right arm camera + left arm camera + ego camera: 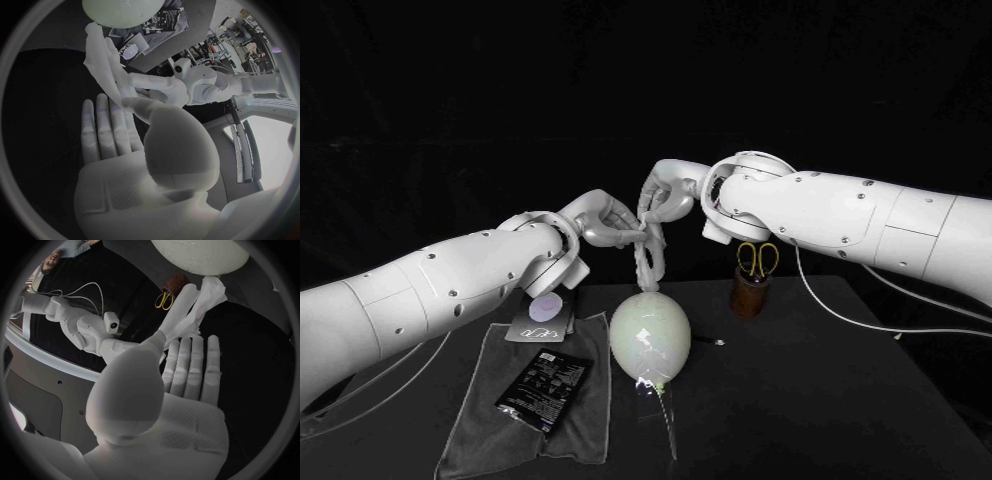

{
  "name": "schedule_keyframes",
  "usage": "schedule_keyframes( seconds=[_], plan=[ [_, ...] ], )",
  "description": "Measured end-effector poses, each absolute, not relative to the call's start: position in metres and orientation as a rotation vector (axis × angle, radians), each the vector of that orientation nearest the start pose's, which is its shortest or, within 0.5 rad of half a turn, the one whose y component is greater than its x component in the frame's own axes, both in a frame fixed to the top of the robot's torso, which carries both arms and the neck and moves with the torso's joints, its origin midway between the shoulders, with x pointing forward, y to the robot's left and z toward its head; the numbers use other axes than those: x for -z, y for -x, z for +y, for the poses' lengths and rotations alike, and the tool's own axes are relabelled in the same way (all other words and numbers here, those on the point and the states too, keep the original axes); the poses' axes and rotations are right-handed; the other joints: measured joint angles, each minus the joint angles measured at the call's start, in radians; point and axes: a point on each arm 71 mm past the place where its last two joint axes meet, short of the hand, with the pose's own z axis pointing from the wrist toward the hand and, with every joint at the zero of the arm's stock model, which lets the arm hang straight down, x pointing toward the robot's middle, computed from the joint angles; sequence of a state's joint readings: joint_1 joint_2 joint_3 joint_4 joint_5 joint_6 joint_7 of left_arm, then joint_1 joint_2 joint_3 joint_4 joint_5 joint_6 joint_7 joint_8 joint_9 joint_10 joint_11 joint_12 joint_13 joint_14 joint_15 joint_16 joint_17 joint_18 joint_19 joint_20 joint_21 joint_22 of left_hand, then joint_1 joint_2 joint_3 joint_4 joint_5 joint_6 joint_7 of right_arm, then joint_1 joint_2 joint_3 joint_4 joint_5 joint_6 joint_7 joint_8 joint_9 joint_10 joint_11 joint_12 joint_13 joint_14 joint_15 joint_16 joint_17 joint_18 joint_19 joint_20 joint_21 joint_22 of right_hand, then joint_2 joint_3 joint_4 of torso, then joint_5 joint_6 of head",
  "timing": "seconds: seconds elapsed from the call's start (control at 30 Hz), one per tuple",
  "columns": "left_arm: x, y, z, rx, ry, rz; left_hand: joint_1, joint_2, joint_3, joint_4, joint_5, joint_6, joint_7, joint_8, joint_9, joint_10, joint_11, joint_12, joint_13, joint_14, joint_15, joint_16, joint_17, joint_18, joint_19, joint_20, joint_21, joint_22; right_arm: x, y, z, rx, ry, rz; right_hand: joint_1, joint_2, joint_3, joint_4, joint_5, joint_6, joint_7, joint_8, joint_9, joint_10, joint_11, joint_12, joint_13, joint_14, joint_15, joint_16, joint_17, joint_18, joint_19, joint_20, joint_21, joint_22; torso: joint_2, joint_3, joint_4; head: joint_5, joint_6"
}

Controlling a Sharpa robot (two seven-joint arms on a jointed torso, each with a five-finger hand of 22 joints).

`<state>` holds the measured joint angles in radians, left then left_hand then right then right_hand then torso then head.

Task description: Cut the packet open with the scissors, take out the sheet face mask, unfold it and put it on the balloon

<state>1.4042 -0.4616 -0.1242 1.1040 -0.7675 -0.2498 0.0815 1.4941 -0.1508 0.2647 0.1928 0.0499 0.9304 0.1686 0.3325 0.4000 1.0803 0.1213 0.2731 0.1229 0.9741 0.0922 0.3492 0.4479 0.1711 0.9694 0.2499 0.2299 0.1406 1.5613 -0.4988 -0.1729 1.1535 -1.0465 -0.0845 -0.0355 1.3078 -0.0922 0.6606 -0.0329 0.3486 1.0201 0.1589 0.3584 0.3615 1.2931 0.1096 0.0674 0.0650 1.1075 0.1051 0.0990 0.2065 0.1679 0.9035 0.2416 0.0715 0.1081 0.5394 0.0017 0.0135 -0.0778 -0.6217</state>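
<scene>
head view: left hand (pixel 606 225) and right hand (pixel 668 197) met above the worktop (pixel 848 400), both raised. face mask (pixel 648 258) hung between them as a twisted white strip. its lower end reached the far end of the balloon (pixel 651 335); could not tell whether it touched. the balloon lay on the worktop just beside a grey cloth (pixel 480 400). the black packet (pixel 545 388) lay on that cloth, apart from the mask. scissors (pixel 759 258) stood in a brown holder (pixel 751 298), to the right of the balloon.

the wrist views added the grip, which the head view left unclear. left wrist view: thumb and one finger were closing on the mask's upper part, and the other fingers (pixel 195 365) were straight and side by side, touching nothing. right wrist view: a pinch on the mask from the other side, with the remaining fingers (pixel 106 130) straight and close together. mask still folded and narrow.
</scene>
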Motion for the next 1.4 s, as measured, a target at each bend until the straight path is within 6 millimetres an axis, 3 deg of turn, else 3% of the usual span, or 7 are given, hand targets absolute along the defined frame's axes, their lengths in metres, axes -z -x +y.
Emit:
schedule_keyframes(
  seconds=[0.2, 0.47, 0.73, 0.97, 1.13, 1.3, 1.4],
  plan=[
    [0.124, -0.575, 0.12, 1.035, 0.252, 1.664, 0.08, 0.059, 0.104, -0.024, 0.0, 0.049, -0.013, 0.011, -0.001, 0.045, -0.016, 0.0, -0.012, 0.036, -0.012, 0.0, -0.009, -0.001, 0.028, -0.029, 0.004, -0.001, 0.064, -0.577, -0.125, -0.77, 0.111, 1.732, 0.0, 0.0, 0.0, 0.0, 0.006, 0.0, 0.0, 0.0, 0.0, 0.0, 0.0, 0.0, 0.0, 0.0, 0.0, 0.0, 0.0, -0.001, 0.0, 0.0, 0.0, 0.0, 0.0, -0.0001, -0.0004, 0.0, 0.001],
    [0.123, -0.576, 0.124, 1.044, 0.264, 1.651, 0.075, 0.089, 0.168, -0.047, -0.004, 0.054, -0.015, 0.019, 0.01, 0.084, -0.023, -0.011, -0.021, 0.079, -0.023, -0.017, -0.02, -0.001, 0.049, -0.042, 0.032, 0.017, 0.063, -0.579, -0.129, -0.762, 0.104, 1.732, 0.0, 0.0, 0.0, 0.0, 0.006, -0.001, 0.001, -0.001, 0.0, 0.0, 0.0, 0.0, 0.0, 0.0, 0.0, 0.0, 0.0, 0.009, 0.0, 0.0, 0.0, 0.0, 0.0, -0.0001, -0.0003, -0.003, 0.001],
    [0.123, -0.573, 0.13, 1.106, 0.288, 1.666, 0.069, 0.095, 0.188, -0.067, -0.006, 0.054, -0.015, 0.019, 0.011, 0.087, -0.02, -0.026, -0.028, 0.08, -0.024, -0.037, -0.028, -0.002, 0.041, -0.046, 0.036, 0.021, 0.066, -0.582, -0.132, -0.755, 0.094, 1.739, -0.002, -0.002, 0.0, 0.0, 0.01, -0.002, 0.001, -0.001, -0.001, 0.0, 0.0, 0.0, 0.0, 0.0, 0.0, 0.0, 0.0, 0.009, 0.0, 0.0, 0.0, 0.0, 0.0, -0.0003, 0.0, -0.005, -0.001],
    [0.122, -0.572, 0.127, 1.196, 0.331, 1.689, 0.06, 0.1, 0.2, -0.079, -0.005, 0.053, -0.015, 0.024, 0.011, 0.087, -0.019, -0.041, -0.034, 0.063, -0.007, -0.064, -0.035, -0.002, 0.008, -0.037, 0.036, 0.021, 0.072, -0.579, -0.126, -0.781, 0.103, 1.758, -0.002, -0.002, 0.0, 0.0, 0.01, -0.002, 0.001, -0.004, 0.0, 0.0, 0.0, 0.0, 0.0, 0.0, 0.0, 0.0, -0.001, 0.009, 0.0, 0.0, 0.0, -0.001, 0.0, -0.0003, 0.0006, -0.006, -0.003],
    [0.119, -0.573, 0.131, 1.251, 0.394, 1.695, 0.041, 0.104, 0.225, -0.095, -0.005, 0.046, -0.008, 0.03, 0.025, 0.062, -0.003, -0.057, -0.042, 0.01, 0.012, -0.094, -0.048, -0.002, -0.044, -0.021, 0.008, 0.012, 0.078, -0.58, -0.126, -0.794, 0.094, 1.765, -0.002, -0.001, 0.0, 0.0, 0.008, -0.005, 0.001, -0.005, 0.0, 0.0, 0.0, 0.0, 0.0, 0.0, 0.0, -0.004, -0.003, 0.009, 0.0, 0.0, 0.0, -0.004, 0.0, -0.0004, 0.0003, -0.004, -0.003],
    [0.111, -0.576, 0.138, 1.296, 0.445, 1.694, 0.021, 0.098, 0.271, -0.116, -0.005, 0.032, 0.003, 0.042, 0.033, 0.014, 0.015, -0.082, -0.05, -0.054, 0.033, -0.127, -0.065, -0.017, -0.096, -0.001, -0.026, -0.005, 0.085, -0.581, -0.128, -0.808, 0.068, 1.768, -0.007, 0.004, 0.0, 0.0, -0.022, -0.005, 0.001, -0.007, 0.0, -0.006, 0.006, 0.0, 0.0, -0.006, 0.006, -0.01, -0.006, 0.009, 0.0, 0.0, 0.0, -0.008, 0.0, 0.0, 0.0003, -0.001, -0.003],
    [0.108, -0.577, 0.143, 1.315, 0.467, 1.704, -0.002, 0.087, 0.318, -0.135, -0.006, 0.023, 0.01, 0.052, 0.041, -0.055, 0.037, -0.118, -0.06, -0.101, 0.053, -0.153, -0.082, -0.017, -0.12, 0.015, -0.047, -0.016, 0.086, -0.582, -0.131, -0.819, 0.05, 1.758, -0.007, 0.004, 0.0, 0.0, -0.024, -0.006, 0.002, -0.009, -0.001, -0.011, 0.003, 0.0, 0.0, -0.006, 0.006, -0.01, -0.006, 0.009, 0.0, 0.0, 0.0, -0.009, 0.0, 0.0002, -0.0002, 0.0, -0.003]
  ],
)
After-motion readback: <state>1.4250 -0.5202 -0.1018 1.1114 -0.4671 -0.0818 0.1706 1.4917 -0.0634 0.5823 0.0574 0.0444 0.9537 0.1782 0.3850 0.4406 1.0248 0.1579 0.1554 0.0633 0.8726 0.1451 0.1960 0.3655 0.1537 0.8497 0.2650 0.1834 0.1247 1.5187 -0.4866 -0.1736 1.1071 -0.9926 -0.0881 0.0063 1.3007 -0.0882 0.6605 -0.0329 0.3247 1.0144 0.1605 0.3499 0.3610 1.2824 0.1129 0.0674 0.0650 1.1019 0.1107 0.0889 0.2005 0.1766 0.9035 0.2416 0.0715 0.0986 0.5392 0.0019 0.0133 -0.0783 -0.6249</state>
